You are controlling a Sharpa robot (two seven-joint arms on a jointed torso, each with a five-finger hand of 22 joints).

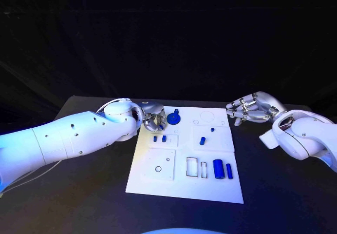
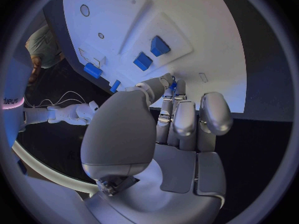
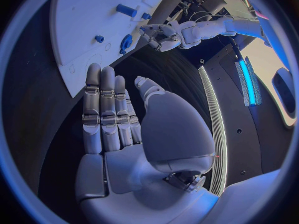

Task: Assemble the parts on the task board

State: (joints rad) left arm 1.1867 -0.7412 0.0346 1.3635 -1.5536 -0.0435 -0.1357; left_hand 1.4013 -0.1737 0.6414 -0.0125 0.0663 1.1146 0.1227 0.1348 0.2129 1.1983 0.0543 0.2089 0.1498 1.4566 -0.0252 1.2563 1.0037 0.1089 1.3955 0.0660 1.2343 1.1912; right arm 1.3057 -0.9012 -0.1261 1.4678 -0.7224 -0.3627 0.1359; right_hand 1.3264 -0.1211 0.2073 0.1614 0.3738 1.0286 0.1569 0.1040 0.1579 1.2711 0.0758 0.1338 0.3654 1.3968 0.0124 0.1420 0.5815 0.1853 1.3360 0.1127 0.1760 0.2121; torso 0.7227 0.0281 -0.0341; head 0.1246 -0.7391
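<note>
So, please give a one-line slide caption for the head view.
Left hand pinches a small blue part over the white task board; right hand hovers open beside it.

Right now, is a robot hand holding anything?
The left hand pinches a small blue part between its fingertips; where on it cannot be told. The right hand holds nothing.

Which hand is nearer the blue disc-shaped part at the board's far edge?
Left. The left hand is right beside the blue disc-shaped part; the right hand hovers off the task board's right edge.

Black table [image 1: 84, 195], white task board [image 1: 184, 187] lying flat at its middle
</note>
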